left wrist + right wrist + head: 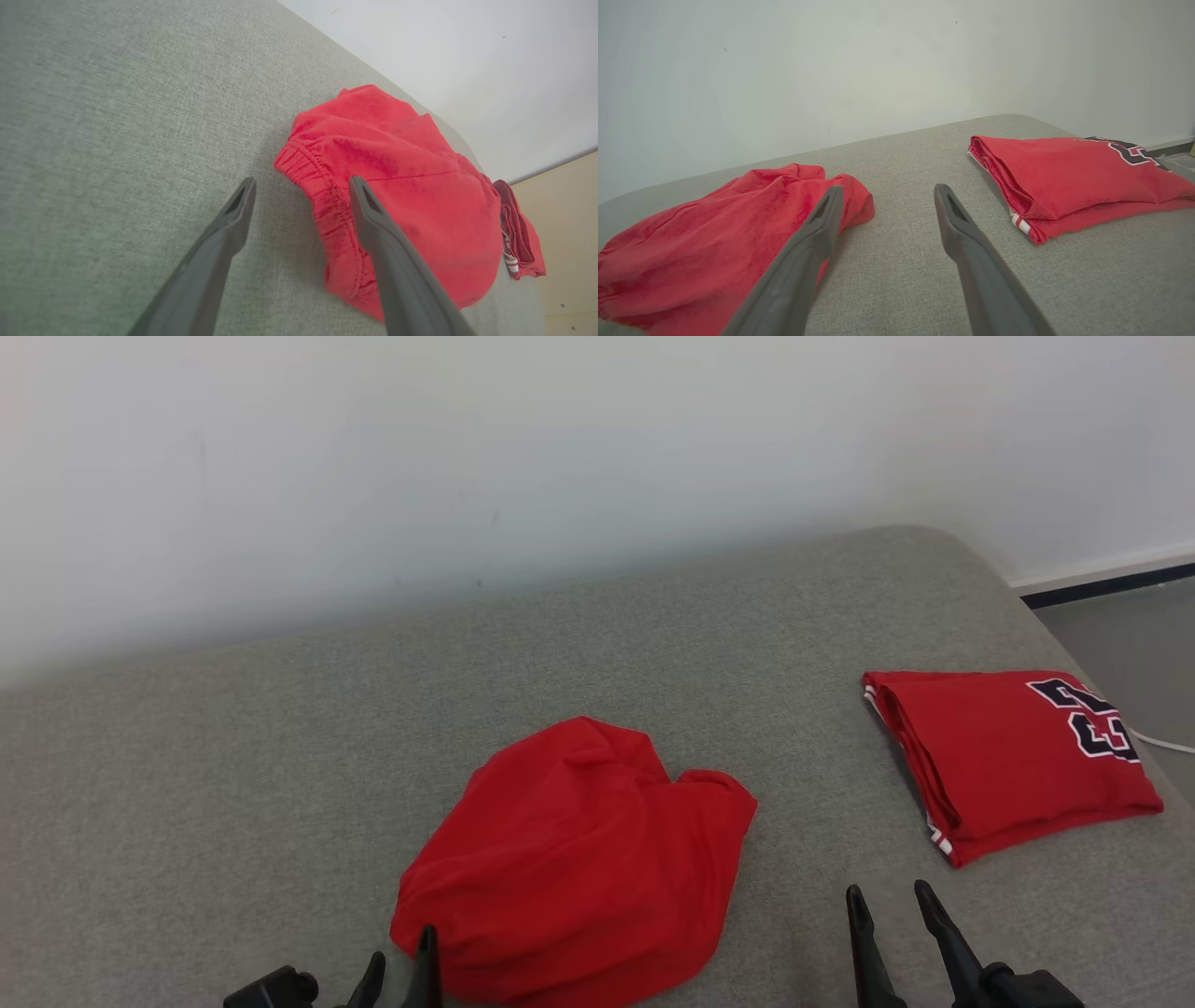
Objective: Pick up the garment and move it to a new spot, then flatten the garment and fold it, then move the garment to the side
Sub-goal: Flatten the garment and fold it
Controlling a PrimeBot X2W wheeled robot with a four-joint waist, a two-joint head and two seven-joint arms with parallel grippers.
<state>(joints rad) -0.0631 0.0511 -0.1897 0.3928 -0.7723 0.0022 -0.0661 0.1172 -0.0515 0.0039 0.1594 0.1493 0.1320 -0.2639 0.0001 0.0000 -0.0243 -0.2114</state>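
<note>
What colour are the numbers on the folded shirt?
The numbers on the folded shirt are black with white outlines; the head view shows them best.

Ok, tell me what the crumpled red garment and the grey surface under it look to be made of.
Crumpled red garment: soft matte fabric, likely a light knit or mesh; it slumps in loose folds and has a gathered elastic band. Grey surface: coarse woven upholstery cloth, matte, with a visible heathered weave; probably padded, given its rounded edge.
</note>
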